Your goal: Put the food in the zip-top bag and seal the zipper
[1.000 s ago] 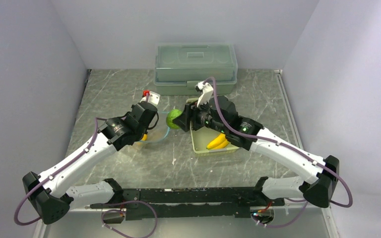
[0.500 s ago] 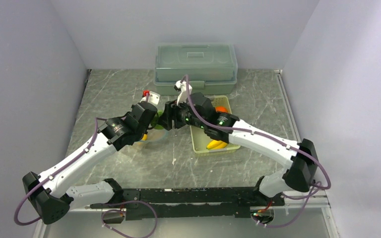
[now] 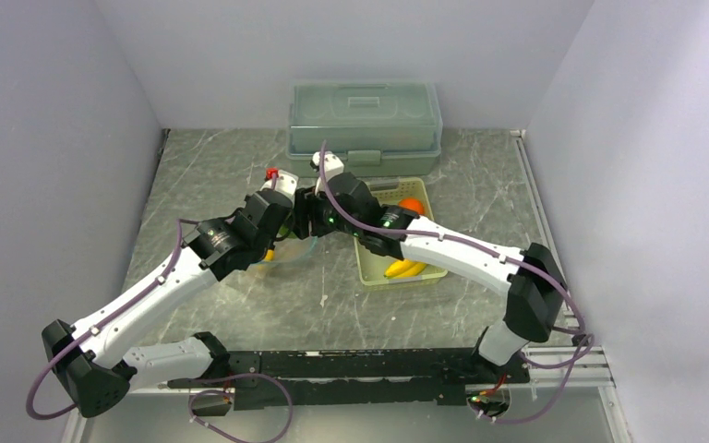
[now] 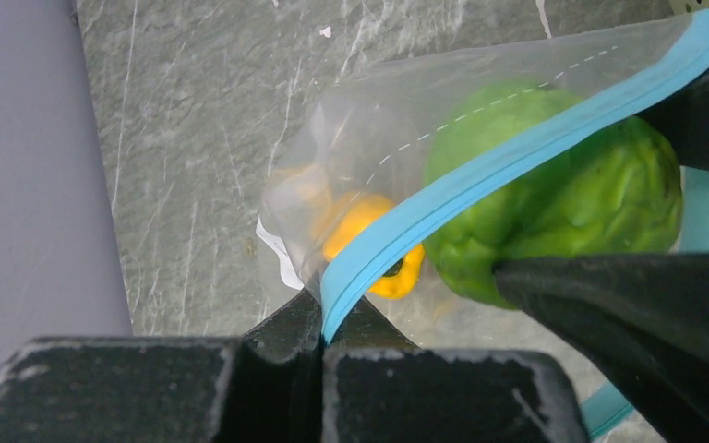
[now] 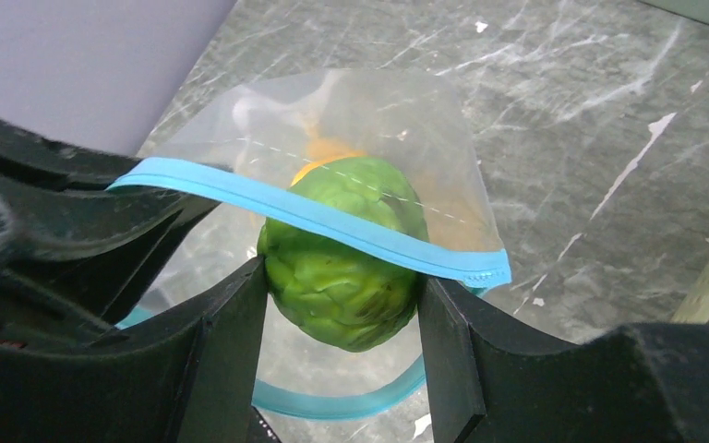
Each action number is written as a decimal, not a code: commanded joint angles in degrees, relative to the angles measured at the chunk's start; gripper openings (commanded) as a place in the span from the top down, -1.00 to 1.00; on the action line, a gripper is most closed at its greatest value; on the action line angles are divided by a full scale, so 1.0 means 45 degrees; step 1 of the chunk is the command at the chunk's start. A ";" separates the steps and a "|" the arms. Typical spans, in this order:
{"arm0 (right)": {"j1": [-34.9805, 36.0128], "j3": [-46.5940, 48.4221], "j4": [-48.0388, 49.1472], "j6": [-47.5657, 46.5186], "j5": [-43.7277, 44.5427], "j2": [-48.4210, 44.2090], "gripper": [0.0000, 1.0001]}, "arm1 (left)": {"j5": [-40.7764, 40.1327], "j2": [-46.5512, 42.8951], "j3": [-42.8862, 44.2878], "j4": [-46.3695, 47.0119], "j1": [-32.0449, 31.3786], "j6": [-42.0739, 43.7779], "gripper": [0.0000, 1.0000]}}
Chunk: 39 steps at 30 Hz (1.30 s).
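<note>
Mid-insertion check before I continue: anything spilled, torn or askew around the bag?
Nothing stands out. The left gripper pinches the zipper, holding the zip-top bag open; the right gripper holds the green fruit in its mouth, the yellow pepper already inside. No spill or tear visible.

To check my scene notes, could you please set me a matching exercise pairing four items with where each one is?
Things:
1 green fruit
2 pepper
3 bananas
4 zipper

Places:
A in the basket
B pinched by the left gripper
C inside the bag
D held by the right gripper

Pairs: 1-D, 2-C, 3-A, 4-B
</note>
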 commanded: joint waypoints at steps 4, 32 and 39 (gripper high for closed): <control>0.0044 0.0991 0.0519 0.0153 0.1370 0.0418 -0.14 | 0.0056 -0.0287 0.0121 0.0360 -0.0044 -0.0057 0.93; 0.0064 -0.0976 0.0604 0.0406 0.0548 -0.2605 -0.58 | -0.0009 -0.0033 0.0151 0.0336 -0.0051 -0.0090 0.92; 0.0064 -0.1795 -0.0053 0.0187 0.1493 -0.4229 -0.58 | -0.0052 0.0023 0.0145 0.0323 -0.0044 -0.0105 0.92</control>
